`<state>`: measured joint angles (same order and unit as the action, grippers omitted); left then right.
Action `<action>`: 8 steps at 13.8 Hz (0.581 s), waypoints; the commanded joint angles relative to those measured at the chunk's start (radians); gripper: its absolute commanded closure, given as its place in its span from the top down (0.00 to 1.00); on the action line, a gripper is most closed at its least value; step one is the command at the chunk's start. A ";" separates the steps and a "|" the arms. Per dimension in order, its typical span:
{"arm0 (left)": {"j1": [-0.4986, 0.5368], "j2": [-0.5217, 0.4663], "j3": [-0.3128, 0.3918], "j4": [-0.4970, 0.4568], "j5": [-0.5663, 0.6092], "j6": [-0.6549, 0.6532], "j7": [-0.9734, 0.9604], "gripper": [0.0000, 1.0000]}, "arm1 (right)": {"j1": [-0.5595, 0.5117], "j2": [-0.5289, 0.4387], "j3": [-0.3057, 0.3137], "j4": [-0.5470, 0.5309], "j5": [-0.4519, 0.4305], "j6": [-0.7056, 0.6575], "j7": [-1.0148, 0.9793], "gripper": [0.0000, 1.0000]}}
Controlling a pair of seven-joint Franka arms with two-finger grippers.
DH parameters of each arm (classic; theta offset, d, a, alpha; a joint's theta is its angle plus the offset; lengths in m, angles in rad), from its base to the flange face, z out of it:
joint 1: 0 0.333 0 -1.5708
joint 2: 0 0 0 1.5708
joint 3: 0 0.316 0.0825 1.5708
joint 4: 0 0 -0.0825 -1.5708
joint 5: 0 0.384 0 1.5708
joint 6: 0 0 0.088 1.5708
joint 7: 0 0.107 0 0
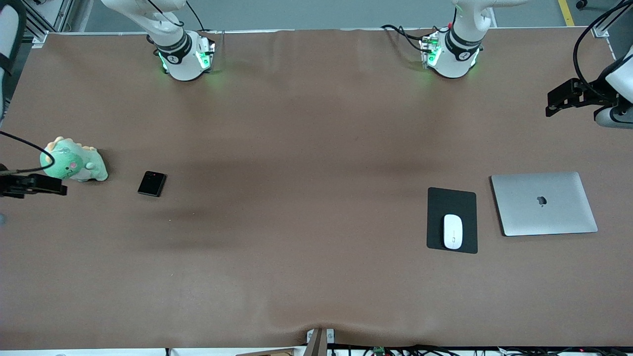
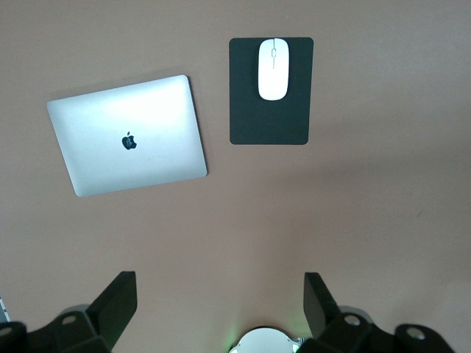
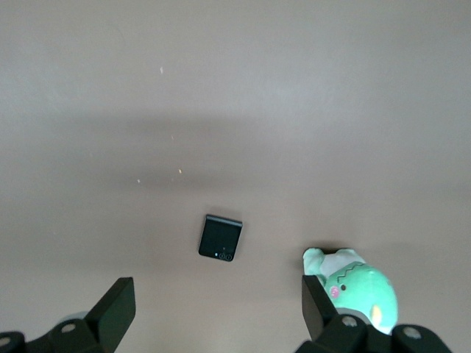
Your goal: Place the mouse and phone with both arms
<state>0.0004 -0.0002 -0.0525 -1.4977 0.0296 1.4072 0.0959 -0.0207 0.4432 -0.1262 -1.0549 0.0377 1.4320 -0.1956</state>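
The white mouse point(image 1: 452, 231) lies on a black mouse pad point(image 1: 452, 198), at the pad's end nearer the front camera; it also shows in the left wrist view point(image 2: 273, 68). The black phone point(image 1: 152, 183) lies flat on the table toward the right arm's end, and it shows in the right wrist view point(image 3: 220, 237). My left gripper point(image 1: 564, 99) hangs high over the left arm's end of the table, open and empty point(image 2: 218, 283). My right gripper point(image 1: 29, 185) hangs high over the right arm's end, open and empty point(image 3: 217, 283).
A closed silver laptop point(image 1: 544, 202) lies beside the mouse pad, toward the left arm's end of the table point(image 2: 129, 136). A green plush toy point(image 1: 74, 160) sits beside the phone, toward the right arm's end point(image 3: 353, 283). The brown table point(image 1: 306, 198) spans the view.
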 commanded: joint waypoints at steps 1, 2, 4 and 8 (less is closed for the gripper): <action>0.006 -0.020 -0.003 -0.006 -0.019 -0.002 0.012 1.00 | 0.002 -0.093 0.011 0.003 -0.013 -0.022 -0.010 1.00; 0.006 -0.020 -0.003 -0.006 -0.019 -0.002 0.013 1.00 | 0.002 -0.153 0.016 -0.011 -0.002 -0.039 -0.004 1.00; 0.006 -0.020 -0.003 -0.006 -0.017 -0.002 0.013 1.00 | 0.019 -0.248 0.014 -0.074 -0.002 -0.099 -0.004 1.00; 0.004 -0.020 -0.003 -0.006 -0.011 -0.004 0.013 1.00 | 0.044 -0.427 0.017 -0.247 -0.013 -0.120 -0.005 1.00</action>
<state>0.0003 -0.0002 -0.0527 -1.4957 0.0296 1.4073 0.0961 0.0090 0.1307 -0.1126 -1.1384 0.0378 1.2857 -0.1956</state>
